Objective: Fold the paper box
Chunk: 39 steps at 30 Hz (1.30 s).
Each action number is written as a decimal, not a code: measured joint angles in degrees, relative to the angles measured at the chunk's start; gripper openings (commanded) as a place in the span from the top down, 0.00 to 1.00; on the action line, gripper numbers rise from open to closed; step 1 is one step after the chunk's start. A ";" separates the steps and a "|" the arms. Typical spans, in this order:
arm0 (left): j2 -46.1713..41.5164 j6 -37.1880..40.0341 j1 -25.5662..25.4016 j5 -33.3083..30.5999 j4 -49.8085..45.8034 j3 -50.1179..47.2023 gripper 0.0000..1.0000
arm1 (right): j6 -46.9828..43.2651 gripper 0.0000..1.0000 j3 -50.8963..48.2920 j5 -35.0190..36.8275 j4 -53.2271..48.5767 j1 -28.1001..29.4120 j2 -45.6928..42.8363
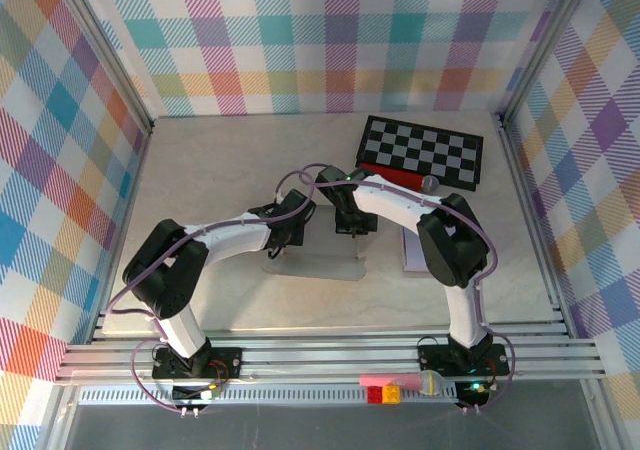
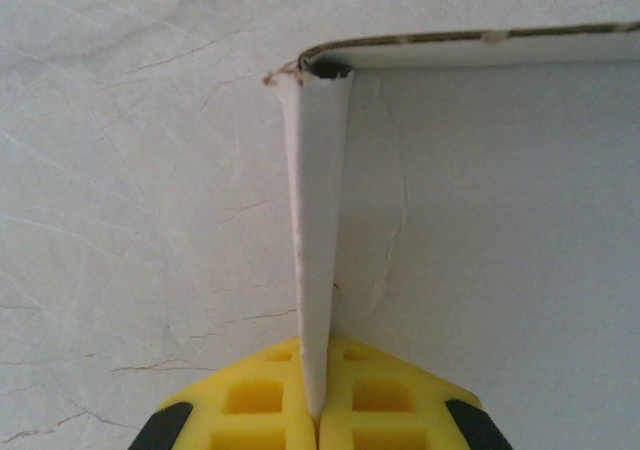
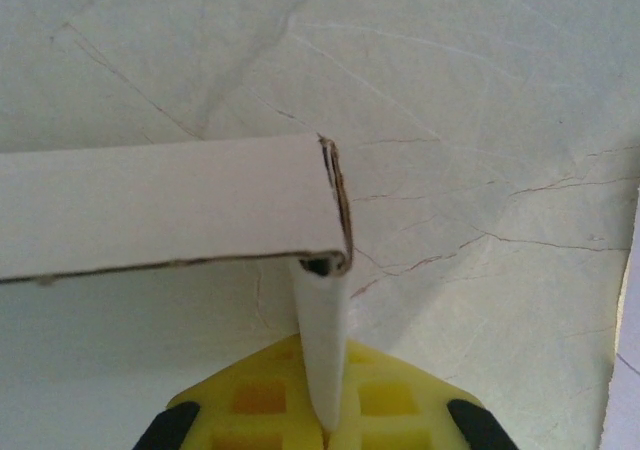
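With left claw (image 2: pixel 318 415) and right claw (image 3: pixel 325 420) each clamped on an upright paper box (image 2: pixel 322 200) wall, I feared uneven pulls would tear the frayed corners (image 2: pixel 300 70).

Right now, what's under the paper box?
The paper box lies on the pale table, and bare tabletop shows beside it. Whatever is beneath its base panel is covered, so I cannot tell. The left gripper and right gripper each pinch an upright side flap.

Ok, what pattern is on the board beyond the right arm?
The board is a black-and-grey checkerboard, clearest from the top external view.
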 measured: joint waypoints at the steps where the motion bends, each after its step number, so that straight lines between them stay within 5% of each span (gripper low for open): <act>1: 0.00 0.02 0.00 0.00 0.00 0.00 0.87 | 0.09 1.00 0.07 -0.02 -0.11 0.00 0.11; 5: -0.39 0.17 0.00 0.33 -0.24 -0.17 0.65 | 0.55 1.00 0.20 -0.04 -1.20 0.00 0.28; 12: -8.57 -0.83 0.13 5.51 -2.25 0.13 0.44 | 2.99 1.00 2.95 -0.07 -4.07 -0.07 1.70; 18: -14.29 -3.52 2.95 11.15 -5.11 3.21 0.46 | 7.19 1.00 3.58 -2.05 -6.23 -0.94 2.40; 24: -20.72 -7.26 12.66 14.64 -8.72 5.27 0.50 | 15.76 1.00 3.96 -6.82 -9.53 -3.93 3.10; 29: -25.59 -9.20 18.91 16.39 -11.06 5.42 0.53 | 28.87 1.00 2.78 -14.01 -9.81 -6.43 2.80; 39: -29.29 -15.69 19.63 27.78 -9.07 -9.29 0.60 | 59.78 0.98 -2.60 -29.33 -7.52 -3.87 1.57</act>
